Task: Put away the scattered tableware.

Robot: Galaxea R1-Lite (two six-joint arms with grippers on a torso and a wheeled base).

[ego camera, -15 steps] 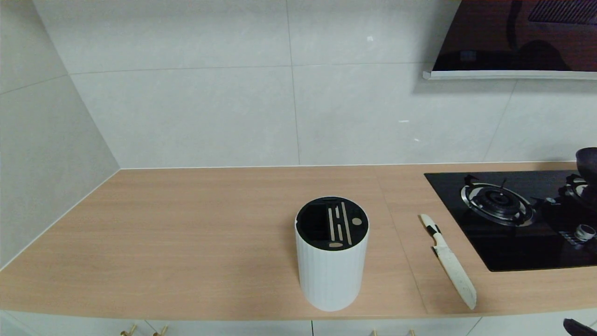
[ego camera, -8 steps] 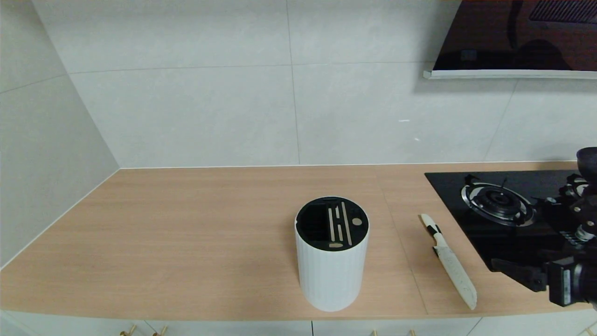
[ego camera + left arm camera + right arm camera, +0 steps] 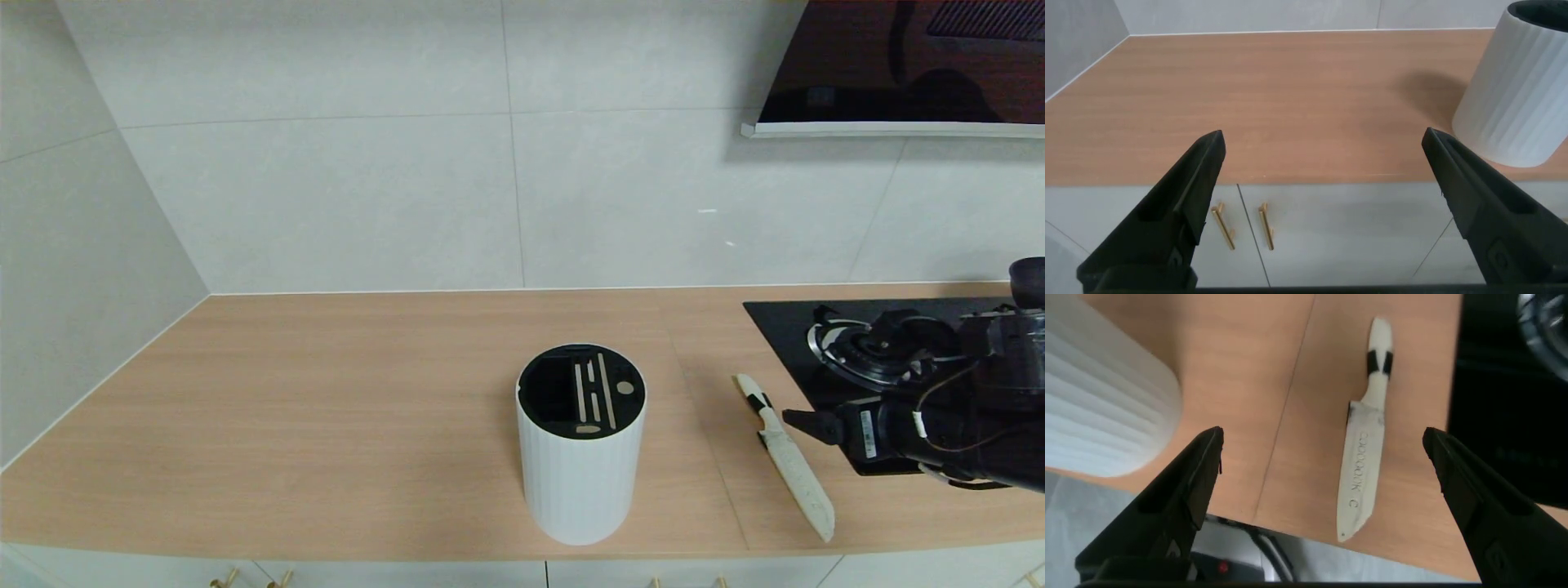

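Observation:
A cream knife [image 3: 785, 457] with a black band on its handle lies flat on the wooden counter [image 3: 343, 384], blade toward the front edge. Left of it stands a white ribbed knife holder [image 3: 580, 445] whose black top has slots. My right gripper [image 3: 804, 423] hangs open just right of the knife, above the counter. In the right wrist view the knife [image 3: 1366, 457] lies between the spread fingers of the right gripper [image 3: 1321, 439], with the holder [image 3: 1102, 408] off to one side. My left gripper [image 3: 1321, 139] is open and holds nothing, in front of the counter's front edge, apart from the holder [image 3: 1519, 90].
A black gas hob [image 3: 865, 359] with burners fills the counter's right end, close beside the knife. A range hood [image 3: 898, 73] hangs above it. Cabinet doors with gold handles [image 3: 1241, 227] sit under the counter. Tiled walls close off the back and left.
My right arm has come into the head view from the lower right and moved left and up to beside the knife. Knife and holder have not moved.

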